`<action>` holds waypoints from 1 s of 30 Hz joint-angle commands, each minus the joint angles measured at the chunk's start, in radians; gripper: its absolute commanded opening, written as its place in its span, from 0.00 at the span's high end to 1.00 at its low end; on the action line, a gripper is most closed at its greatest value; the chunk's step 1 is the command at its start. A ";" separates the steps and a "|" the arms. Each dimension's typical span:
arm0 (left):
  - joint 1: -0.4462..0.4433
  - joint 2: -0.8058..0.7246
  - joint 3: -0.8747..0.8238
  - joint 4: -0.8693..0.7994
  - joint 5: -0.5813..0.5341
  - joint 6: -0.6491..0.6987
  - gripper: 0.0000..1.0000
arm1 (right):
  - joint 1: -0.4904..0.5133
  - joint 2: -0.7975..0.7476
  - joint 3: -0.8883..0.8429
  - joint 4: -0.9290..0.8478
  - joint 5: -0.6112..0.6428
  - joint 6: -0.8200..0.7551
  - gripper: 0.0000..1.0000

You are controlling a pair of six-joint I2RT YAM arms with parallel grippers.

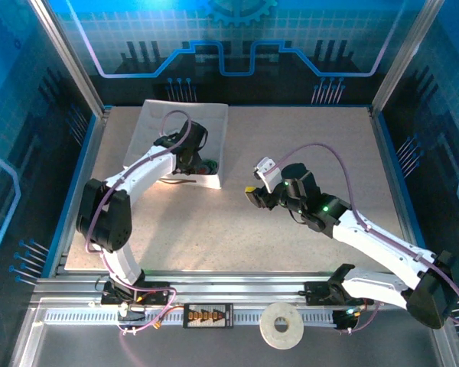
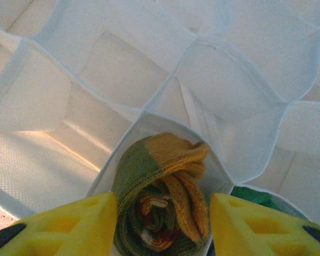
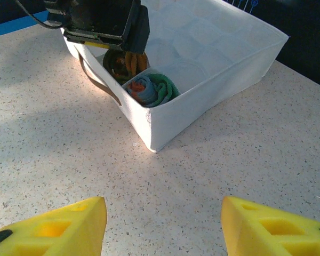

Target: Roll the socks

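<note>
Up at eleven o'clock on the table (image 1: 314, 138), the white gridded tray (image 3: 202, 106) is where it's all happening! The left claw (image 2: 162, 234) is dipped into the tray's near-right corner. Its yellow jaws stand apart on either side of the olive-green sock (image 2: 160, 205).

That sock is wound into a tight roll, orange end on top, sitting upright in its own cell. The jaws are right up against the roll's sides. Whether they are squeezing it or only flanking it, I cannot tell.

At three o'clock from that roll, in the next cell, a flash of green peeks past the divider. From the right wrist camera it's plain: the grey-blue sock (image 3: 152, 89), rolled as well, green wrapped around blue with a touch of orange. It is tucked into the corner cell, touching the tray's wall. The olive roll sits at ten o'clock from it, directly under the left claw.

Over to the right claw (image 3: 162, 226): jaws spread wide, nothing between them. It hovers above bare speckled tabletop, well apart from the tray, which lies at twelve o'clock ahead of it.
</note>
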 commanded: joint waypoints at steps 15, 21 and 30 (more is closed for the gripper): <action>0.087 0.053 0.171 -0.200 0.200 -0.009 0.73 | -0.014 0.013 0.012 -0.015 -0.035 0.038 0.45; 0.101 0.091 0.175 -0.189 0.303 0.010 0.76 | -0.014 0.021 0.015 -0.019 -0.040 0.045 0.46; 0.132 0.197 0.231 -0.241 0.280 0.042 0.76 | -0.016 0.025 0.015 -0.021 -0.039 0.051 0.46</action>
